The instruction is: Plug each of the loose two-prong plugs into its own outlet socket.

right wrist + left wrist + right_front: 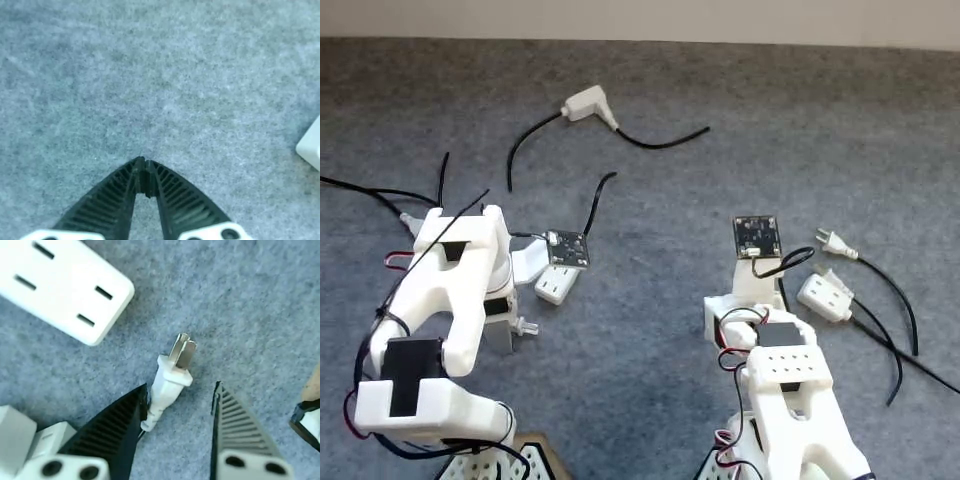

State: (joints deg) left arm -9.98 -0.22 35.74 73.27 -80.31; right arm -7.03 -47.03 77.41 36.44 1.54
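Observation:
A white two-prong plug (171,378) lies on the grey carpet between the fingers of my left gripper (181,386), which is open; the plug's body rests against one black finger (117,420). Its prongs point away from me, past a white outlet block (60,285) a short way off. From above, this outlet block (557,285) sits just right of the left arm (455,290), with the plug (527,327) below it. My right gripper (145,164) is shut on nothing, low over bare carpet. A second outlet block (825,295) and a loose plug (832,241) lie right of the right arm.
A white angled adapter (588,103) with a black cord lies at the back. Black cords trail across the carpet at left and right. A white corner (311,145) of the second outlet block shows beside my right gripper. A tan object (312,385) sits by the left gripper.

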